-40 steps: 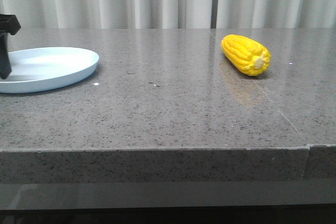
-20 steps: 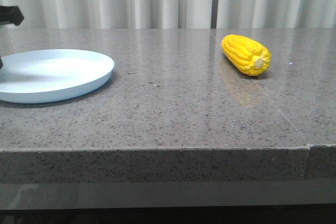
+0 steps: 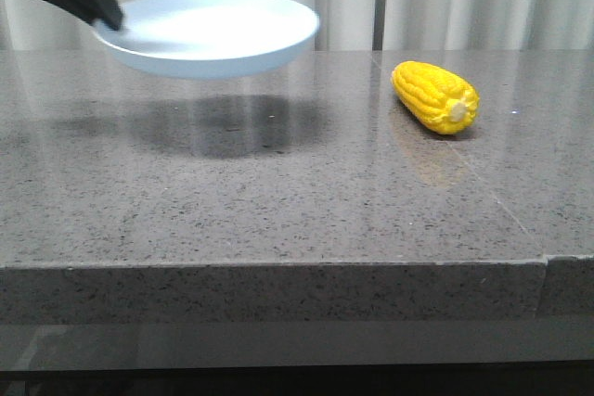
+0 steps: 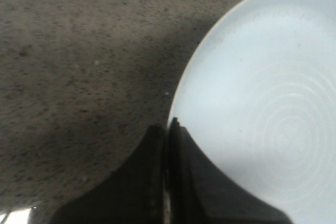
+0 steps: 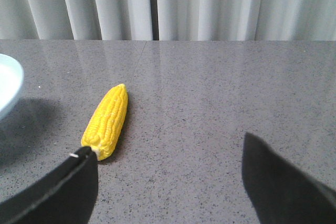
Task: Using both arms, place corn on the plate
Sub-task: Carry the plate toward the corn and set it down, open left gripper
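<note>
Aloft, left pincer (image 4: 167, 145) clamped on rim of plate (image 3: 209, 32), plate cantilevered beyond fingertips above table (image 3: 278, 201). Right pincer (image 5: 168, 169) wide open, empty; corn (image 5: 106, 121) lying ahead, just beyond one fingertip. Risk: thin edge-grip slips, plate tilts or drops.

The left gripper (image 4: 167, 145) has its two black fingers (image 4: 142, 182) pressed close together on the rim of the pale blue plate (image 4: 262, 103), one finger outside the rim and one over the plate's inner face. Faint concentric rings show on the plate. Grey speckled table (image 4: 79, 51) lies beneath, darkened by a shadow.
</note>
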Robot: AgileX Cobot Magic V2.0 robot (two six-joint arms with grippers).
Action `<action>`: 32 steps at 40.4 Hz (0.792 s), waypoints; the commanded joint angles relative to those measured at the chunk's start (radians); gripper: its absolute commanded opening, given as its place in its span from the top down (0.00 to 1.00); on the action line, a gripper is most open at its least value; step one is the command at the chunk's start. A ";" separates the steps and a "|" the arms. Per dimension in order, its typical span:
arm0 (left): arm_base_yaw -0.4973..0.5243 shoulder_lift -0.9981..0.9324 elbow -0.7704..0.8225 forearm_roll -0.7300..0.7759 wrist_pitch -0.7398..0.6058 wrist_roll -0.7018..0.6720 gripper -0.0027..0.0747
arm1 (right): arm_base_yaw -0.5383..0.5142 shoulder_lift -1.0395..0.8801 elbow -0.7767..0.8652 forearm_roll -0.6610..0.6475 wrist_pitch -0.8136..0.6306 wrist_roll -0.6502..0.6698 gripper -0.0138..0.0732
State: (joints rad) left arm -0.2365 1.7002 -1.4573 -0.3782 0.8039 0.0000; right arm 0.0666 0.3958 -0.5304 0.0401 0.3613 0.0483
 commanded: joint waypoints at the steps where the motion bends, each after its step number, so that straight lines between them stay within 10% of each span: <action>1: -0.040 0.006 -0.055 -0.042 -0.039 0.000 0.99 | -0.007 0.014 -0.035 -0.003 -0.079 -0.008 0.16; 14: -0.060 0.096 -0.060 -0.044 -0.046 0.000 0.96 | -0.007 0.014 -0.035 -0.003 -0.079 -0.008 0.16; 27: -0.058 0.083 -0.060 -0.018 -0.042 0.000 0.47 | -0.007 0.014 -0.035 -0.003 -0.079 -0.008 0.16; 32: -0.058 0.023 -0.060 0.060 -0.042 0.018 0.45 | -0.007 0.014 -0.035 -0.003 -0.079 -0.008 0.16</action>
State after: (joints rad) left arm -0.2901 1.8233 -1.4843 -0.3488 0.7996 0.0097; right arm 0.0666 0.3958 -0.5304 0.0401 0.3613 0.0483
